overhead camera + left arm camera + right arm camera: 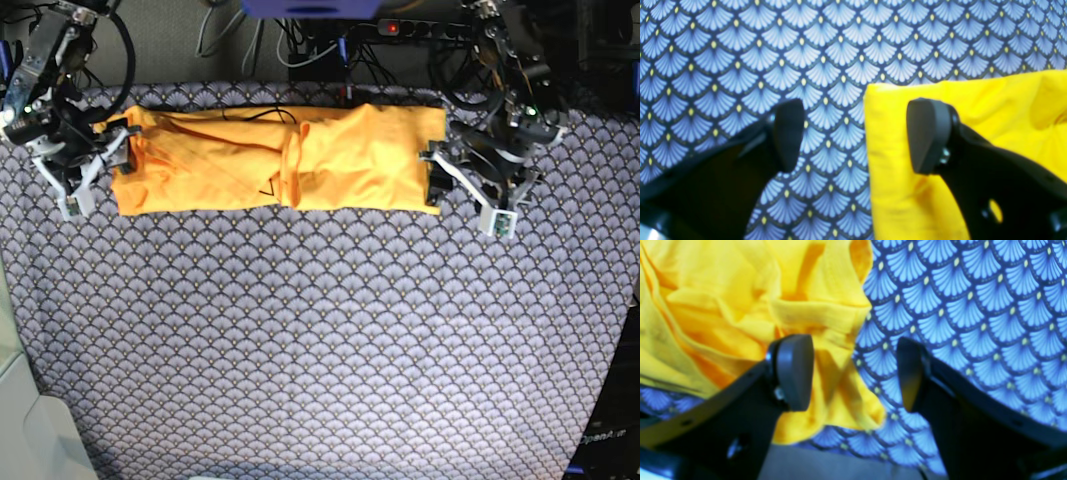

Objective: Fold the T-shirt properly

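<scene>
The orange-yellow T-shirt (300, 160) lies as a long horizontal band near the far edge of the table, with wrinkles and an overlap near its middle. At the shirt's right end my left gripper (433, 178) stands open. In the left wrist view the left gripper (858, 135) straddles the straight edge of the T-shirt (973, 100), one finger (928, 136) over the fabric and the other over the cloth. My right gripper (105, 165) is open at the shirt's left end. In the right wrist view the right gripper (851, 373) has the bunched edge of the T-shirt (740, 306) between its fingers, unclamped.
A blue-grey scallop-patterned cloth (320, 340) covers the whole table. Cables and a power strip (400, 28) run behind the far edge. A pale surface (40, 430) shows past the cloth's near left corner.
</scene>
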`<state>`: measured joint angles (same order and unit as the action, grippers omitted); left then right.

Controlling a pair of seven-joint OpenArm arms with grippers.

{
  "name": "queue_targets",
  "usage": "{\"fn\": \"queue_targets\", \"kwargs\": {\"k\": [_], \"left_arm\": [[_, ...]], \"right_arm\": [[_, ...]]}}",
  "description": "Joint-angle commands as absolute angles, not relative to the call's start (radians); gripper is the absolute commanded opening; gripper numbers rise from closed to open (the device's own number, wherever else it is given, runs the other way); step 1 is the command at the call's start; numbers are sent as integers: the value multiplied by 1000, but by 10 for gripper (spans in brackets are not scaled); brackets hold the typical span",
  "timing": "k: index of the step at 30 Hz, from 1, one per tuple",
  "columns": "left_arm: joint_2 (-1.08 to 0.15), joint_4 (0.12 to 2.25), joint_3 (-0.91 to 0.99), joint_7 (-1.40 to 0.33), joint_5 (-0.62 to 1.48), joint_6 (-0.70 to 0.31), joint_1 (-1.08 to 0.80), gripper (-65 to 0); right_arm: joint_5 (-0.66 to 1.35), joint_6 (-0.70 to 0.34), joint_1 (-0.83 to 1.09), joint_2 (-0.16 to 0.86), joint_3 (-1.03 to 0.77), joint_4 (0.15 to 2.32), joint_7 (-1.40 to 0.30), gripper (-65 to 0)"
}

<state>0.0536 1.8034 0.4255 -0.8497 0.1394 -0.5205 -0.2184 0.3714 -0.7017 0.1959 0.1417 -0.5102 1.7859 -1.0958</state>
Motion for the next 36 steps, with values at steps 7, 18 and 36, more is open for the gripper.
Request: {"fn": "queue_targets", "kwargs": {"k": [7, 18, 36], "left_arm": [[38, 1819, 433, -829, 153, -524, -213, -185], [38, 1819, 438, -829, 156, -524, -213, -185], [38, 1819, 438, -829, 151, -524, -213, -184]], "right_arm": [[578, -698, 208, 199, -545, 1799, -1118, -247], [579, -698, 199, 219, -545, 1682, -1112, -247], [860, -698, 185, 289, -539, 1578, -1122, -246]]}}
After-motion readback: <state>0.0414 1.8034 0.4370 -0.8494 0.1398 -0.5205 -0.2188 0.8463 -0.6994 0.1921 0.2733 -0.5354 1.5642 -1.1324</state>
